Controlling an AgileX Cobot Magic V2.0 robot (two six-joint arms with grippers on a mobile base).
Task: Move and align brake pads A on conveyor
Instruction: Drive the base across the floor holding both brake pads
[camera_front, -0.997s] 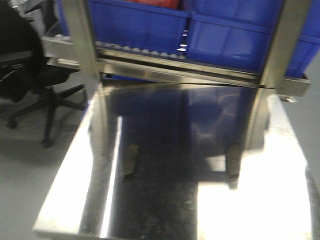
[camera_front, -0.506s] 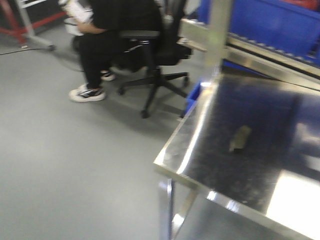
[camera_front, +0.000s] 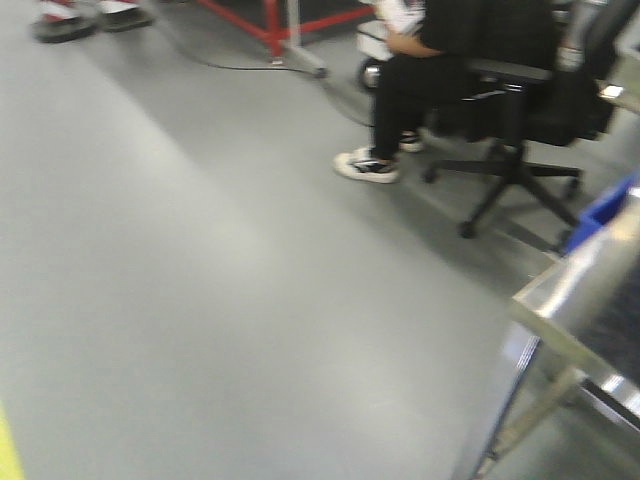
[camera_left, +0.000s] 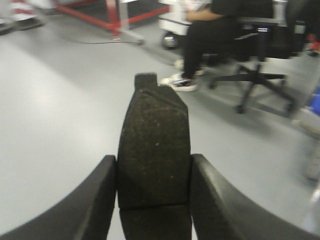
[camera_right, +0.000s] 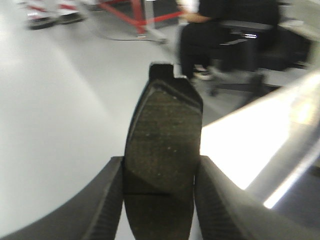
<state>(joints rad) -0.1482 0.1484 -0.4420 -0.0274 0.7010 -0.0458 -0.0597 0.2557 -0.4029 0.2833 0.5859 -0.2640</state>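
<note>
Status | we see left gripper (camera_left: 153, 170) jaws clamped on first brake pad (camera_left: 155, 130), centre-bottom of its frame | right gripper (camera_right: 160, 170) jaws clamped on second brake pad (camera_right: 162, 135), centre-bottom | grey floor (camera_left: 55, 110) behind both.

Frame edges crop the left brake pad (camera_left: 154, 160), the right brake pad (camera_right: 162, 155) and the seated person (camera_front: 405, 85).

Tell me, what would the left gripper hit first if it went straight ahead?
Probably nothing close. The left gripper, shut on a pad, points out across bare floor. Farther along that line are a seated person's shoe and a chair, but depth is hard to judge.
</note>
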